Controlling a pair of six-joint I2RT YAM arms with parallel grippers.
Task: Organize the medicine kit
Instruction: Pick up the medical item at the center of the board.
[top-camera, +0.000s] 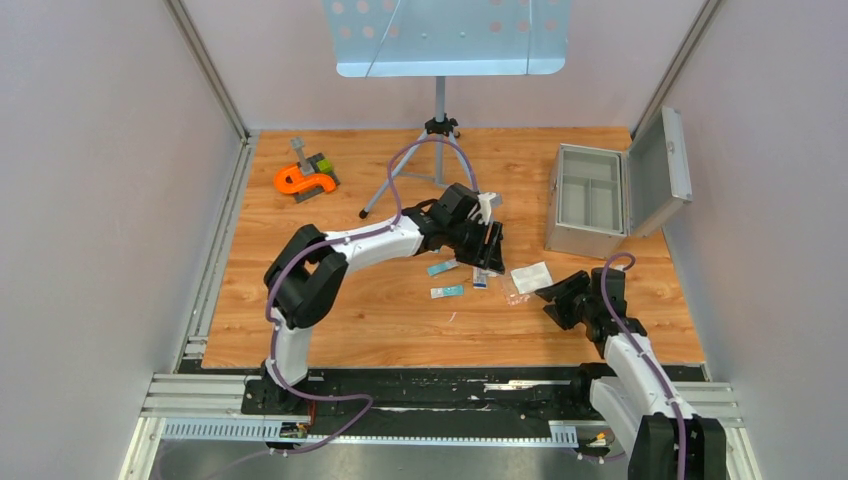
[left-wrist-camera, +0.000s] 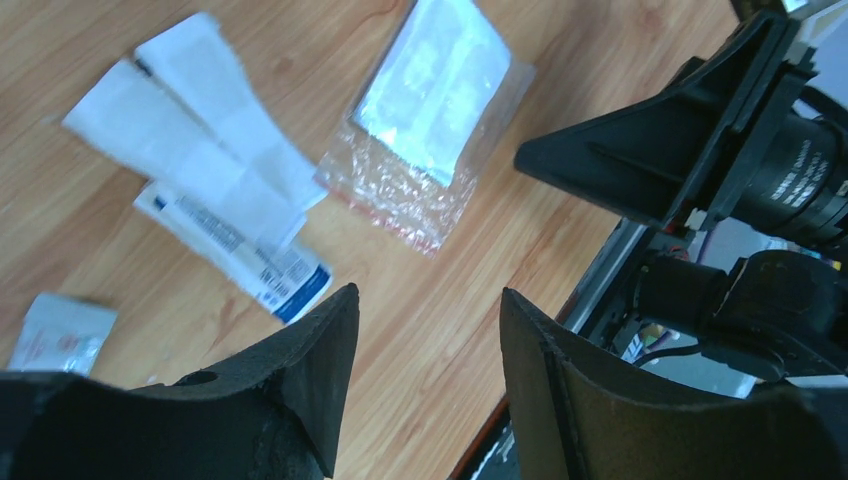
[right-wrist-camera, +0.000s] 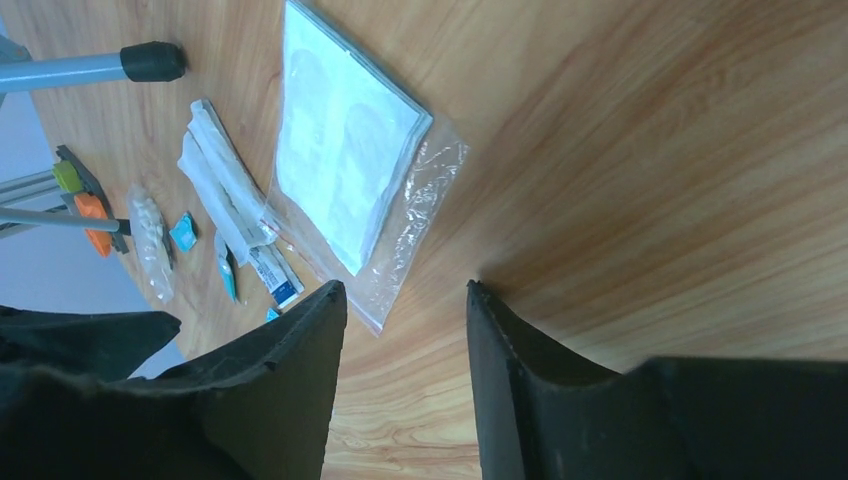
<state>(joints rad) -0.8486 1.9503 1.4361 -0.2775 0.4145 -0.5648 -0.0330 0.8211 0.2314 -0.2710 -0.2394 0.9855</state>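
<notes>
Left wrist | blue-printed packet (left-wrist-camera: 250, 262): text unreadable | left hand (left-wrist-camera: 430, 312) parted, empty | right hand (right-wrist-camera: 405, 300) parted, empty

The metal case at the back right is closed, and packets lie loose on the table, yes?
No: the metal case stands open, lid swung aside, as the top external view shows. The packets do lie loose on the table.

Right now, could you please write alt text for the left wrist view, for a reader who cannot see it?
The open left gripper hovers over a wooden table. Ahead lie a clear bag holding a white pad, white strips over a blue-printed packet, and a small sachet at left; the right arm's gripper fills the right edge.
</notes>
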